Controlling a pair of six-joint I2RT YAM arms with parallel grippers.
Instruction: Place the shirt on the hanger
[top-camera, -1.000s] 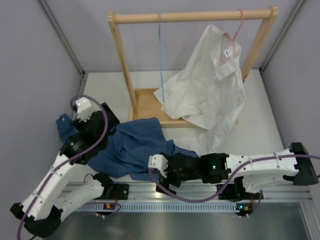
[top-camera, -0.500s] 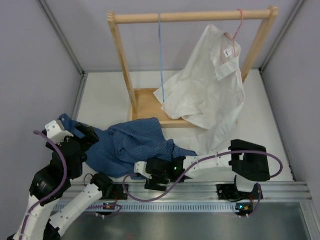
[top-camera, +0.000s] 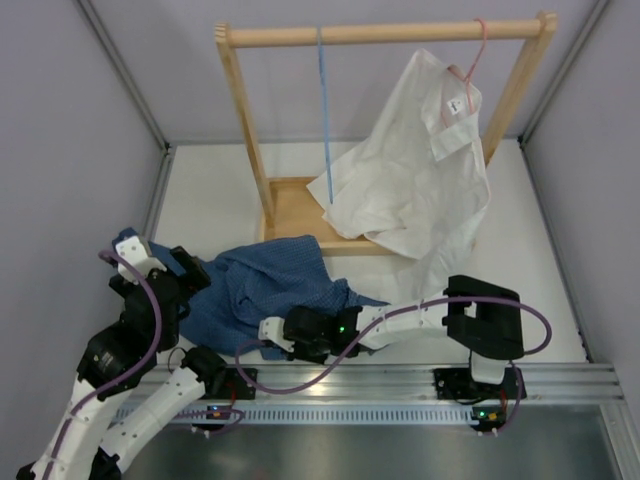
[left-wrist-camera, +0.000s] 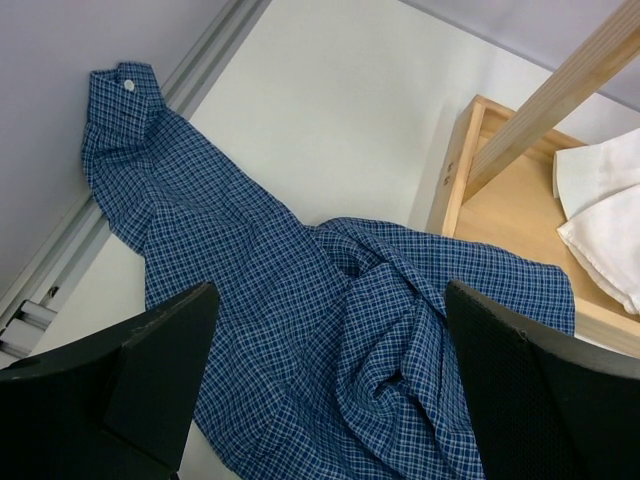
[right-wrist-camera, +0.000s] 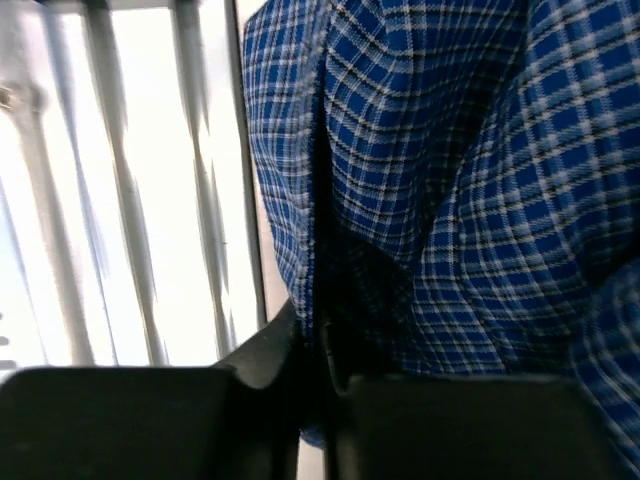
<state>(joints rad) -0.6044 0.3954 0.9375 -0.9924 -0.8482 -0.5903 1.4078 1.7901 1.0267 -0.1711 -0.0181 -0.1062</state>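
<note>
The dark blue checked shirt (top-camera: 262, 288) (left-wrist-camera: 300, 330) lies crumpled on the table in front of the wooden rack, one buttoned end (left-wrist-camera: 118, 92) stretched toward the left wall. My right gripper (top-camera: 265, 338) (right-wrist-camera: 320, 345) is shut on a fold at the shirt's near edge (right-wrist-camera: 420, 200), close to the table's front rail. My left gripper (top-camera: 192, 272) (left-wrist-camera: 330, 300) hovers over the shirt's left part, open wide, nothing between its fingers. The light-blue hanger (top-camera: 324, 110) hangs edge-on from the rack's top rail, well behind the shirt.
The wooden rack (top-camera: 390, 33) stands at the back, its base tray (top-camera: 288, 212) (left-wrist-camera: 500, 190) just behind the shirt. A white shirt (top-camera: 420, 180) (left-wrist-camera: 600, 205) on a pink hanger (top-camera: 474, 58) drapes onto the tray and table. Grey walls close in left and right.
My right gripper came down on the shirt's near edge and closed on the fabric. My left arm drew back off the shirt toward the left wall, still open.
</note>
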